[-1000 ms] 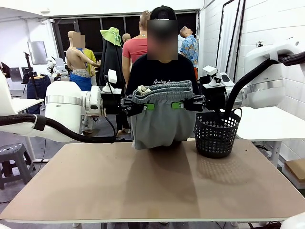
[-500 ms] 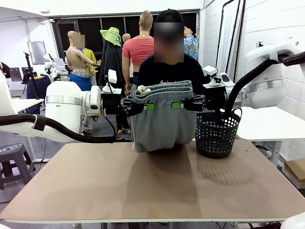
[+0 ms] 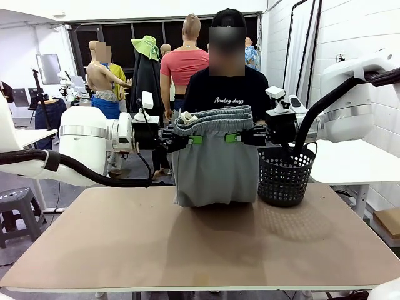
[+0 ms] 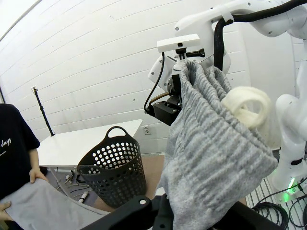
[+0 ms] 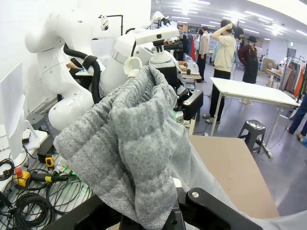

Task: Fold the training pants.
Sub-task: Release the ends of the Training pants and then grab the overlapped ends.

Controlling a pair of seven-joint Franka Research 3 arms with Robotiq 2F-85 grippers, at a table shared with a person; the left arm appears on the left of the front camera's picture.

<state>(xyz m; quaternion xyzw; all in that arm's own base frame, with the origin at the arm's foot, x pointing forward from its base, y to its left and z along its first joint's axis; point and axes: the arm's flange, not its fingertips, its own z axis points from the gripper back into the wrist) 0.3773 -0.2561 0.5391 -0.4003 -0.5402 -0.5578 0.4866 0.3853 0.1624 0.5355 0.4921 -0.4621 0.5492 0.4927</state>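
The left gripper [image 3: 191, 139] and the right gripper [image 3: 234, 137] each pinch the gathered waistband of the training pants [image 3: 215, 172], which hang between and below them — probably so the legs drop straight for folding. Beyond them, a person's hand [image 4: 37, 175] holds grey cloth [image 4: 45, 207].

The tan table [image 3: 125, 250] carries a black mesh basket [image 3: 284, 181], standing upright at its far right side.

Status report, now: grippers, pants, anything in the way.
Both shut on waistband: left gripper, right gripper. Training pants hang at far edge of table, person's hand on lower end. Black basket beside right gripper.
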